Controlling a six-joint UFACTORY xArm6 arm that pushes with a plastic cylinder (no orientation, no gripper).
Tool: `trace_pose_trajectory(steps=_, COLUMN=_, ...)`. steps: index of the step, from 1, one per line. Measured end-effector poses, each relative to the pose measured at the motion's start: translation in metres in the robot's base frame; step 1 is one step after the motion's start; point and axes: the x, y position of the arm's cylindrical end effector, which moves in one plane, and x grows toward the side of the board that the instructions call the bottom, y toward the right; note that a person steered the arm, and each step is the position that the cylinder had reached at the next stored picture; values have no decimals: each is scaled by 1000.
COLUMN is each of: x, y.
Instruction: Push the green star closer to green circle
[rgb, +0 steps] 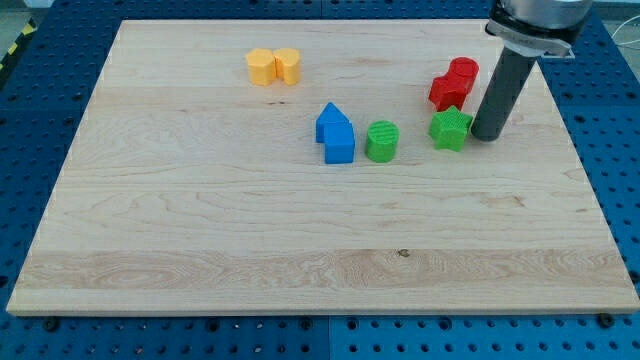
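Note:
The green star (451, 128) lies on the wooden board (200, 220) at the view's right. The green circle (382, 141) stands a short gap to its left. My tip (487, 136) rests on the board just right of the green star, close to it or touching its right edge. The rod rises up to the view's top right.
Two red blocks (454, 83) sit just above the green star. Two blue blocks (335, 132) sit left of the green circle, nearly touching it. Two yellow blocks (273, 66) lie at the view's top left of centre.

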Motion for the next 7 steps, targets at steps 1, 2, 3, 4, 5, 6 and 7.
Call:
trace_pose_trajectory(steps=1, x=-21, y=-8)
trace_pose_trajectory(steps=2, x=-10, y=-15)
trace_pose_trajectory(steps=3, x=11, y=-16)
trace_pose_trajectory(steps=4, x=11, y=-39)
trace_pose_trajectory(steps=5, x=11, y=-57)
trace_pose_trajectory(steps=6, x=14, y=-48)
trace_pose_trajectory(steps=7, x=14, y=-81)
